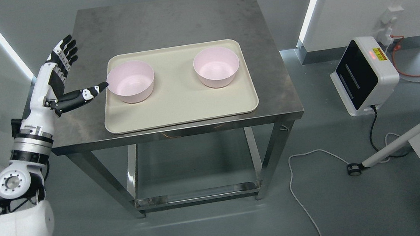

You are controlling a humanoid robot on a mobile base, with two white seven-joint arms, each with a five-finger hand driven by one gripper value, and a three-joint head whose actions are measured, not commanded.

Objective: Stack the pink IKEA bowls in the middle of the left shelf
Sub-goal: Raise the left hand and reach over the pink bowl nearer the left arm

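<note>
Bowls, pink and apart, sit on the tray (178, 113): the left bowl (131, 81) near its left edge, the right bowl (216, 67) toward its right. Left hand (60, 76), fingers spread, thumb almost at the left bowl's rim. They look light, rigid, slick; pinching the rim seems best.

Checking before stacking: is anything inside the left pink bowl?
Nothing shows inside the left pink plastic bowl: bare bottom. Its near inner wall is hidden by the rim.

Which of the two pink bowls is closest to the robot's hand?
The left pink bowl on the tray; the left hand has its thumb beside its rim, the right pink bowl sits farther away.
</note>
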